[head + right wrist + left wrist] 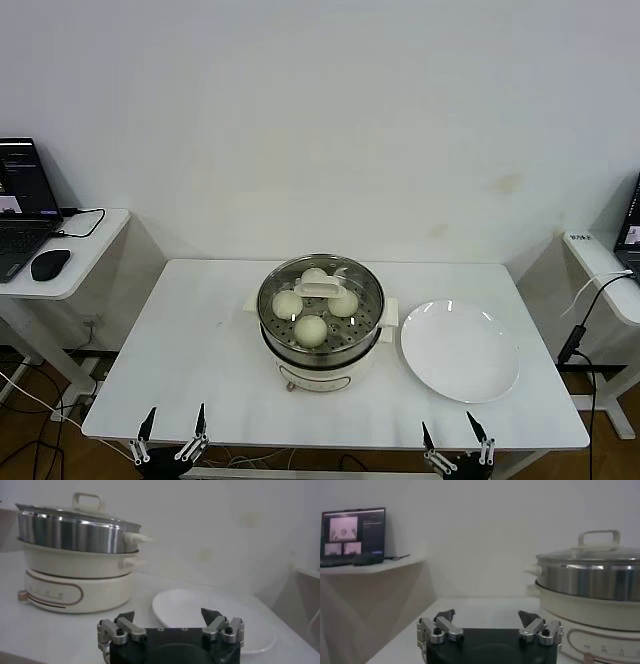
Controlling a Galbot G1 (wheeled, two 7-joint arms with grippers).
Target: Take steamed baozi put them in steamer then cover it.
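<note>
The steel steamer point(285, 335) stands on its cream base at the middle of the white table, and it also shows in both wrist views point(587, 580) point(75, 532). Several cream-white baozi point(311, 329) rest on its perforated tray. The clear glass cover point(345, 280) with its cream bar handle point(319, 290) sits on the pot. My left gripper point(173, 427) point(486, 615) hangs open at the table's front left edge, holding nothing. At the front right edge my right gripper point(448, 432) point(168, 614) is open too, also with nothing in it.
A bare white plate point(459, 350) point(215, 612) lies right of the steamer. Side desks flank the table: the left one holds a laptop point(22, 205) and a mouse point(49, 264), the right one has cables point(590, 300).
</note>
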